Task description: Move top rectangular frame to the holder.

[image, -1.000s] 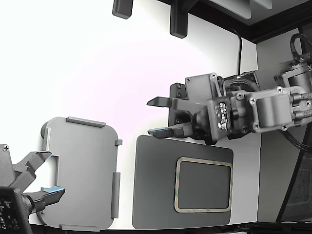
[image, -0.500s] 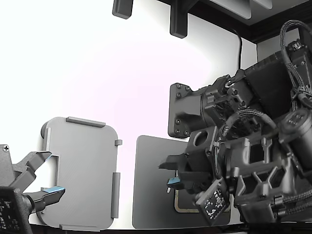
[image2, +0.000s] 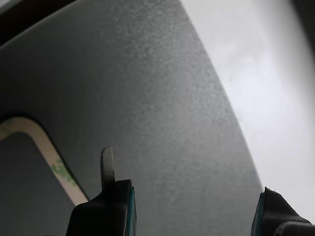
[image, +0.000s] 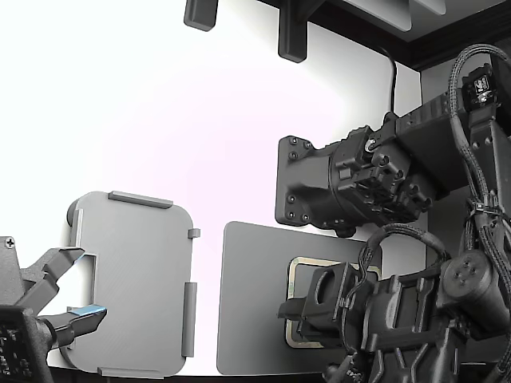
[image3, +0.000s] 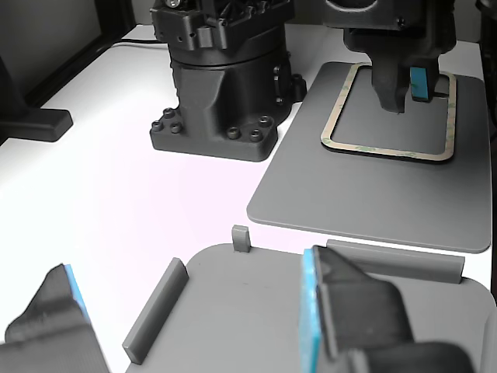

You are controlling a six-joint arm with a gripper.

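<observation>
Pincer [image2: 192,206], jaws apart and empty, lowered since a second ago from beside the mat [image: 247,303] onto the frame [image: 297,275], so picking up seems next.

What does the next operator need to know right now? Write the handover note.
Gripper: open, empty, hovering low over the rectangular frame.
Rectangular frame: lying flat on the dark grey mat, not gripped.
Holder: empty, at the exterior view's left of the mat.
Second arm's gripper: open at the holder's edge.
Done: approach only.
Left: grasp the frame, lift it, seat it in the holder.
</observation>
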